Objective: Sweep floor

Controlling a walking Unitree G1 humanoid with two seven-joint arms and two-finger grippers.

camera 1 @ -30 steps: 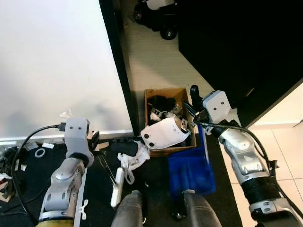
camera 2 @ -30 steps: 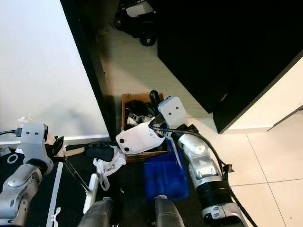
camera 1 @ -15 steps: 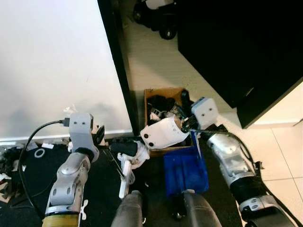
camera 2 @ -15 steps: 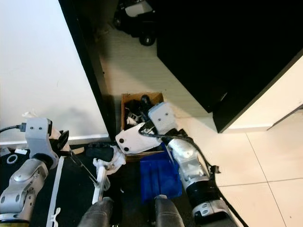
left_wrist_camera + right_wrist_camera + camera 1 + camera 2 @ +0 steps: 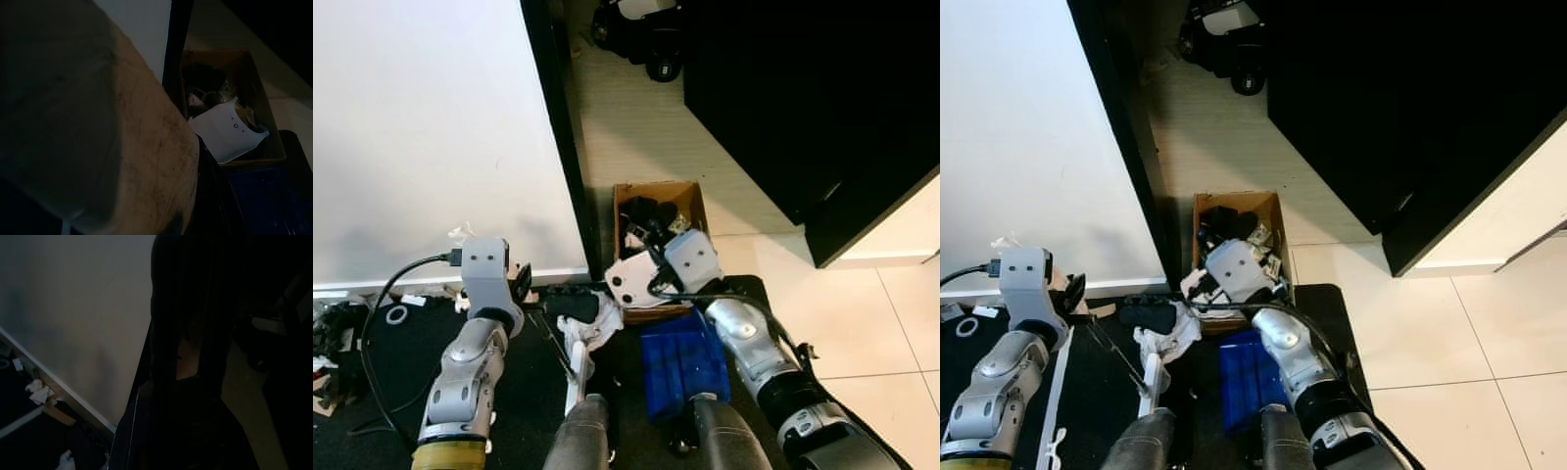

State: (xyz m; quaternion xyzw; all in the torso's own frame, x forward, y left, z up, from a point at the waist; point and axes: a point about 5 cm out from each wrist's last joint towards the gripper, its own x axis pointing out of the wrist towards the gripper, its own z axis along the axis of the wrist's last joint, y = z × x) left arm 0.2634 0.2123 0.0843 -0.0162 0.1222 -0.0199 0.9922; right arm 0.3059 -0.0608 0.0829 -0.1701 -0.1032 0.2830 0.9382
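While our left gripper (image 5: 521, 284) is holding the broom (image 5: 570, 362) angled down toward our feet, our right arm (image 5: 744, 333), grip unclear, is swinging inward over the blue dustpan (image 5: 683, 362).

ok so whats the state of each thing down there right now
cardboard box: open, upright on the floor, full of clutter
white shell piece: tilted against the box's front edge
blue dustpan: lying flat on the dark mat
white rag: crumpled on the mat
left gripper: low by the baseboard, grip unclear
right gripper: over the box, fingers hidden
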